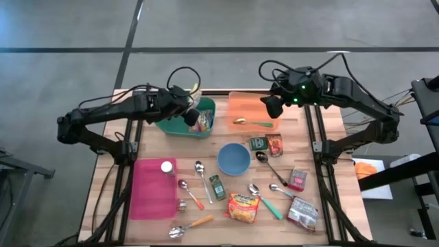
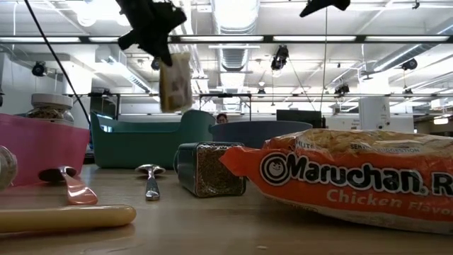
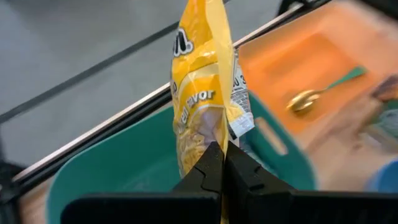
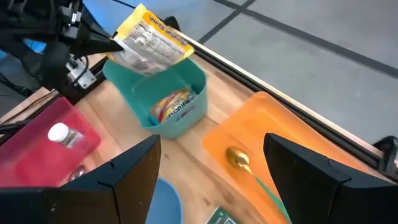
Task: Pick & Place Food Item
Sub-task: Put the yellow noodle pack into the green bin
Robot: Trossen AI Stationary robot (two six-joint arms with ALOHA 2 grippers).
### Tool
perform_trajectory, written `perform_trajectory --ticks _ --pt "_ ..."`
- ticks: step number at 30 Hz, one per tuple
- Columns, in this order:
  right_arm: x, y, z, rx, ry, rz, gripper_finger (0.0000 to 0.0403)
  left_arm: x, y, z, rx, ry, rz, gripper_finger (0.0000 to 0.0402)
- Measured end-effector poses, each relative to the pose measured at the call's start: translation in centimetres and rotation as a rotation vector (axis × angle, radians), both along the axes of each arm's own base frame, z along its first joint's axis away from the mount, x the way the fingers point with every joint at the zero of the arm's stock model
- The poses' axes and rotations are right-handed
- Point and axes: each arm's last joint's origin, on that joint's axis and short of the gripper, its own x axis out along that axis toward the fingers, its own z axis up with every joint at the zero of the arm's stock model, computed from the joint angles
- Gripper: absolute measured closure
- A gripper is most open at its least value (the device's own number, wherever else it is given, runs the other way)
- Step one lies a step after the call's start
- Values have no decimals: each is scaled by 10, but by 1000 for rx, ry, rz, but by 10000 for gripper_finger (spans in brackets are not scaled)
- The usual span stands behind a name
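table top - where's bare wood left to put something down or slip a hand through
Bare wood shows between the pink tray and teal bin, and along the right edge beyond the orange tray. From the blue bowl forward it is crowded with spoons and packets, including the ramen packet.

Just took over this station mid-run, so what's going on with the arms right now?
The left gripper is shut on a yellow plastic noodle packet, holding it in the air above the teal plastic bin, which already has another packet inside. The right gripper hangs open over the orange tray, where a gold spoon with a green handle lies. Other food packets and spoons remain scattered on the wooden table.
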Motion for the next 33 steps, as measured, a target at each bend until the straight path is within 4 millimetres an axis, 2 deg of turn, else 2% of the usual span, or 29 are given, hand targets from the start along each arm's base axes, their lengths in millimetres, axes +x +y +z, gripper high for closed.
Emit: perform_trajectory --ticks 8,13,22,27,33 --pt "-2 0 -5 4 15 0 121 -6 8 -17 -82 107 70 401" --pt "1 0 -9 5 30 2 121 2 9 -35 -156 150 83 401" --pt "0 0 -13 13 56 0 121 18 14 -71 -190 267 86 401" --pt "-1 0 -14 19 75 1 121 26 17 -76 -148 261 97 401" --pt "-2 2 -16 23 96 7 121 25 19 -75 -83 277 120 401"
